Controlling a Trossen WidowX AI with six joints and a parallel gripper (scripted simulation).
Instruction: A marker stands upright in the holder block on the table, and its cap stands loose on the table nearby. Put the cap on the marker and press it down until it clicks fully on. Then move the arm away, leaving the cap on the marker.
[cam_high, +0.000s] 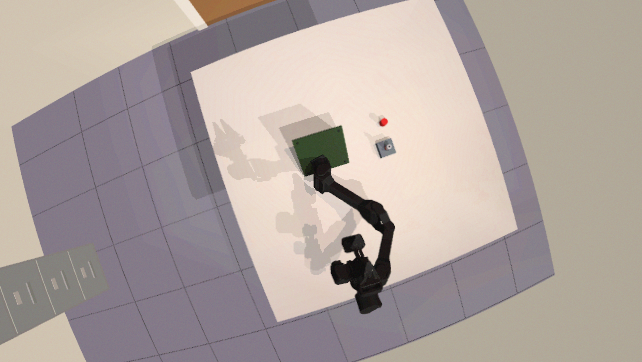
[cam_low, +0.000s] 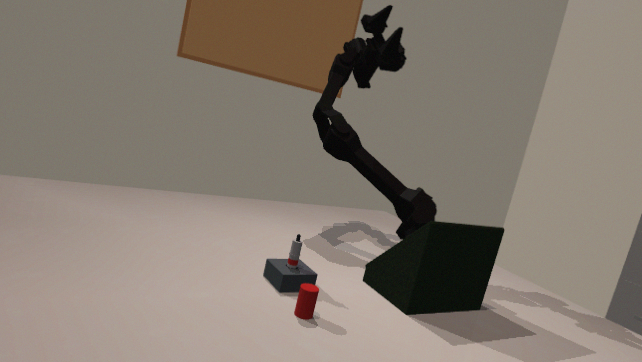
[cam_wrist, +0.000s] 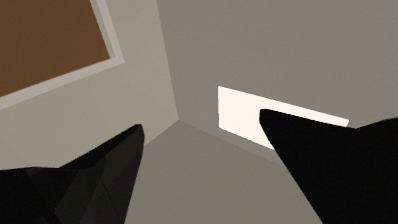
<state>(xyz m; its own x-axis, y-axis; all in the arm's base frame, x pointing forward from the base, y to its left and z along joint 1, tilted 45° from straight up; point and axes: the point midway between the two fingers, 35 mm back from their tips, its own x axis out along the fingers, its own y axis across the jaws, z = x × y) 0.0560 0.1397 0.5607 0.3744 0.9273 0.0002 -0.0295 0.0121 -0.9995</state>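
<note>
Gripper (cam_low: 387, 27) wide open, empty, high up, pointing at ceiling. Red cap (cam_low: 306, 300) upright on table (cam_low: 125, 250), just beside holder block (cam_low: 290, 275) w/ marker (cam_low: 295, 250). Approach from above, grip cap sides square, keep vertical.

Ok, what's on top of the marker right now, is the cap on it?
Nothing is on it. The marker stands in the holder block with its dark tip bare. The red cap stands on the table beside the block. How deep the marker sits in the block is hidden.
</note>
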